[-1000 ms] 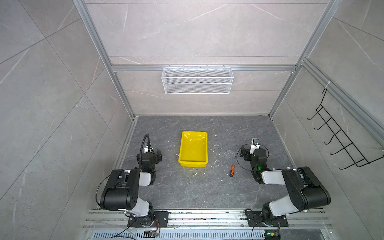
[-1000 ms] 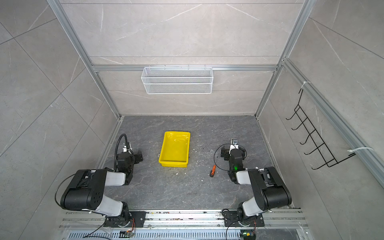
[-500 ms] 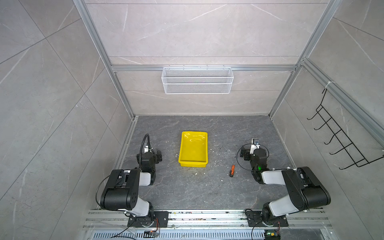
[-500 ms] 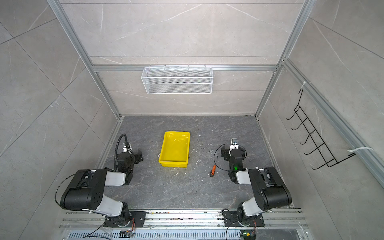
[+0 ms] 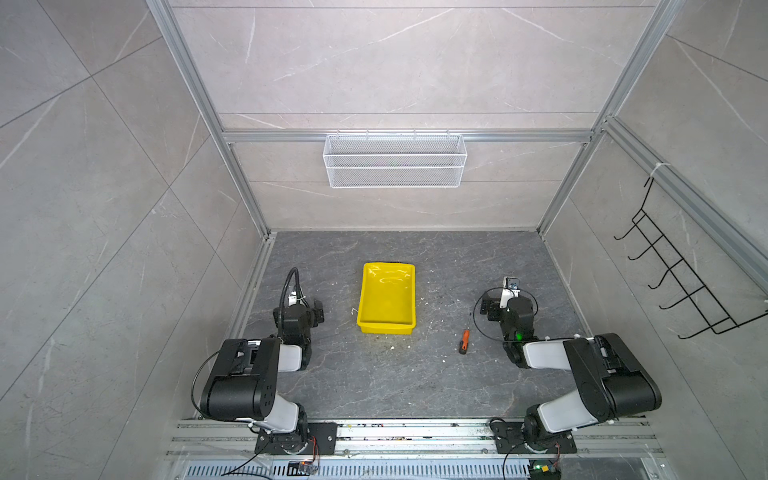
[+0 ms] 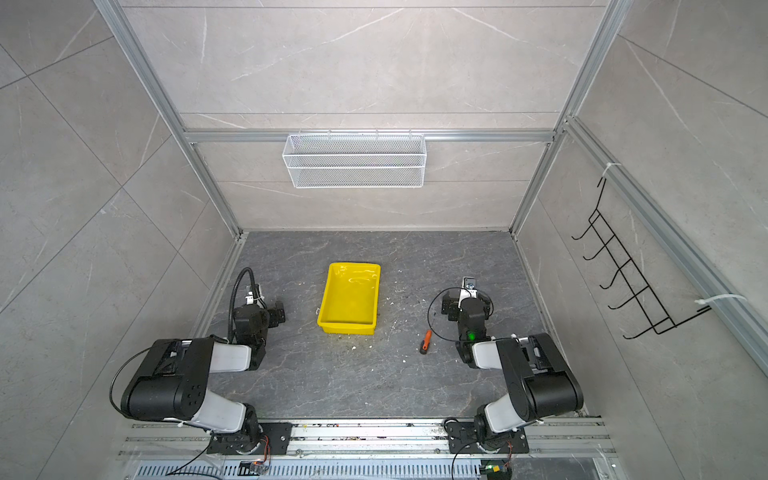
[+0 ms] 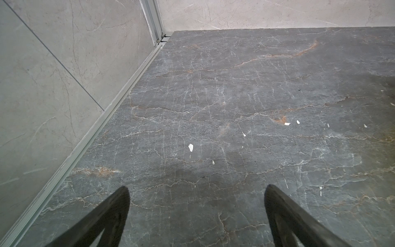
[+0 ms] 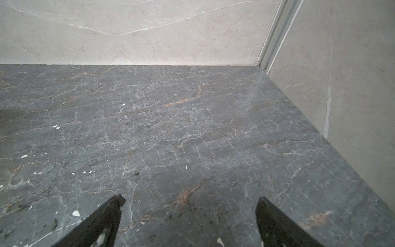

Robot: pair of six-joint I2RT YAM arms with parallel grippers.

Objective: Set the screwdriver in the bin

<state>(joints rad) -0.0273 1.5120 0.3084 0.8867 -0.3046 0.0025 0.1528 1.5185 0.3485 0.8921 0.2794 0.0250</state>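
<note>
Trouble could come from a blind reach: the screwdriver (image 5: 464, 341) lies on the bench (image 5: 374, 374) behind and inboard of the wide, empty right fingers (image 8: 102, 222), outside the bin (image 5: 386, 329), so a skewed pinch might roll it; left fingers (image 7: 106, 218) gape too.

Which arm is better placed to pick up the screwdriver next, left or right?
Right, likely. The screwdriver lies close beside the right gripper, whose jaws stand open and empty. The left gripper, also open, sits beyond the bin.

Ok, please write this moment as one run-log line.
screwdriver: outside bin, untouched | left gripper: open, empty | right gripper: open, empty
</note>
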